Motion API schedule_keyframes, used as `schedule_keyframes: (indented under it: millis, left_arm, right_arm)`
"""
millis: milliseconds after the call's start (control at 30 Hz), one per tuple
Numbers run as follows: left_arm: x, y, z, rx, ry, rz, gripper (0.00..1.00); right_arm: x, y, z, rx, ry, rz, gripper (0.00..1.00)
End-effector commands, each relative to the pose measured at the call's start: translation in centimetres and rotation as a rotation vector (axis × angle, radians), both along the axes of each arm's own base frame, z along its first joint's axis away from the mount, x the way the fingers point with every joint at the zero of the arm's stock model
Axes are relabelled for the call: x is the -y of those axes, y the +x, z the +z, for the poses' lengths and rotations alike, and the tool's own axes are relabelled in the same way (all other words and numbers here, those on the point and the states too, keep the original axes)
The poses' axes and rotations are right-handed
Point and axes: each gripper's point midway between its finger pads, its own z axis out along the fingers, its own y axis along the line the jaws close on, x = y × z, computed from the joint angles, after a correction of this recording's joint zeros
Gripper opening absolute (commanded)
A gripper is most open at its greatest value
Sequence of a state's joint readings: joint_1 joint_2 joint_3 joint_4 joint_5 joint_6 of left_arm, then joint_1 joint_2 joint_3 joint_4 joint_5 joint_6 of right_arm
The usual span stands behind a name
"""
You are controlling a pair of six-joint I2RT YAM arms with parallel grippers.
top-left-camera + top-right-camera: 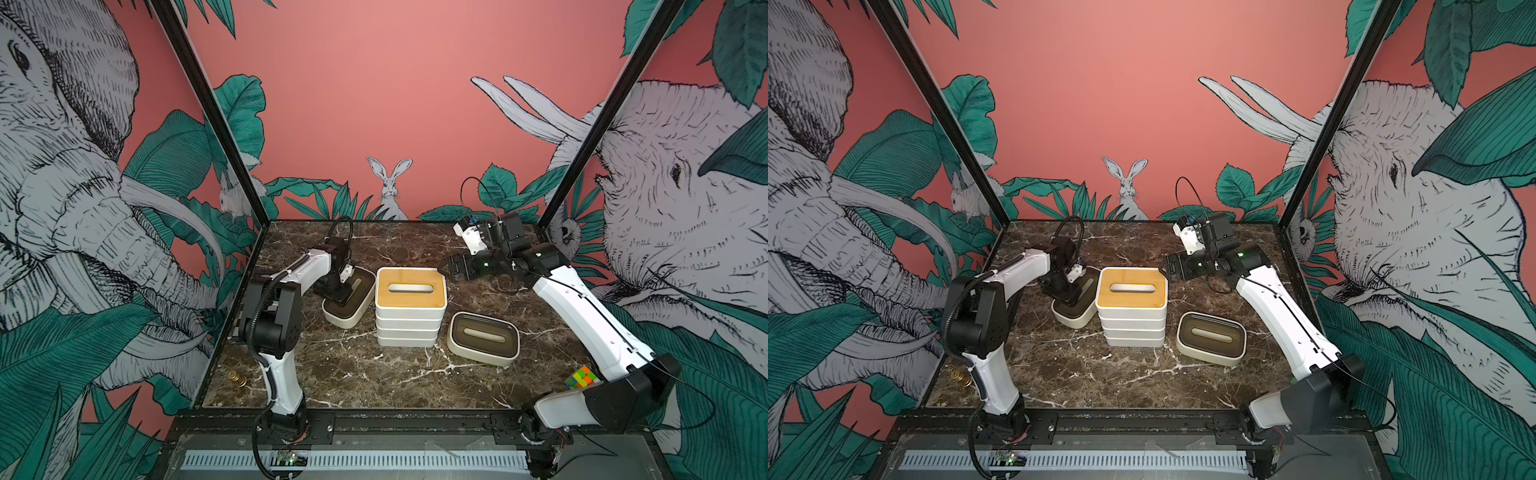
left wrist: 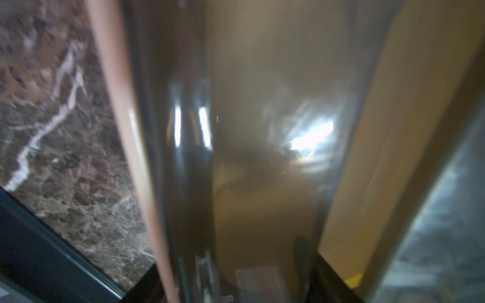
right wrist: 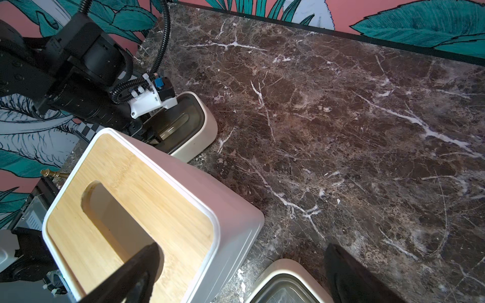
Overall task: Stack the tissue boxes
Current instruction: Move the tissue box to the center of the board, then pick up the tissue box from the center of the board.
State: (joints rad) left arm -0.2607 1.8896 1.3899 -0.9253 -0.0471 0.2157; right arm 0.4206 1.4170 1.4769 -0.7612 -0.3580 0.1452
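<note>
Six tissue boxes (image 1: 409,324) lie on the dark marble surface (image 1: 357,376), all white-walled and rounded. Four of them make a stack (image 1: 1133,332) at the middle of the surface, squarely one upon another. The top box (image 1: 411,287) carries a light bamboo lid with an oval slot. The other two stand singly, each with a dark brown lid.

The right box (image 1: 484,338) rests near the stack's right side, apart from it and a little askew. The left box (image 1: 347,318) sits close against the stack's left side, turned at an angle; whether the two touch cannot be told.

The left gripper (image 1: 341,294) points down onto this box's lid near the slot and hides part of it. The left wrist view is blurred and filled with glossy dark lid; the jaws are parted, not clamped on the box.

The right gripper (image 1: 452,269) reaches in slanting downward from the right, just beside the far right corner of the top box. In the right wrist view its jaws stand wide apart with nothing gripped, one finger (image 3: 147,265) over the bamboo lid.

A small multicoloured cube (image 1: 581,377) shows behind the right arm near the surface's right edge. Smallest, a few brass-coloured pieces (image 1: 237,378) lie near the front left corner.
</note>
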Motion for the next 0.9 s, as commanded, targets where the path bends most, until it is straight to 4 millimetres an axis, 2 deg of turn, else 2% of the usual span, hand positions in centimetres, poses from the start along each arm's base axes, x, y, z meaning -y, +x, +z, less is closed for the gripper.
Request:
schedule_keyframes:
  millis: [0, 167, 367, 667, 867]
  left_arm:
    - [-0.1, 0.4, 1.5, 0.057, -0.022, 0.044, 0.66]
    - [1.1, 3.1, 3.0, 0.115, -0.065, 0.015, 0.63]
    - [1.8, 4.9, 2.7, 0.096, -0.072, -0.016, 0.60]
    - [2.1, 3.7, 1.6, 0.065, -0.096, -0.046, 0.60]
    - [1.4, 3.1, 1.1, 0.049, -0.055, -0.064, 0.53]
  right_arm:
    - [0.0, 0.1, 1.5, 0.057, 0.036, 0.016, 0.98]
    - [0.5, 0.1, 1.4, 0.056, 0.039, 0.007, 0.98]
    - [1.0, 0.1, 1.2, 0.056, 0.045, -0.008, 0.98]
    - [1.1, 0.2, 1.3, 0.054, 0.056, -0.010, 0.98]
    - [1.2, 0.1, 1.7, 0.061, 0.065, -0.016, 0.98]
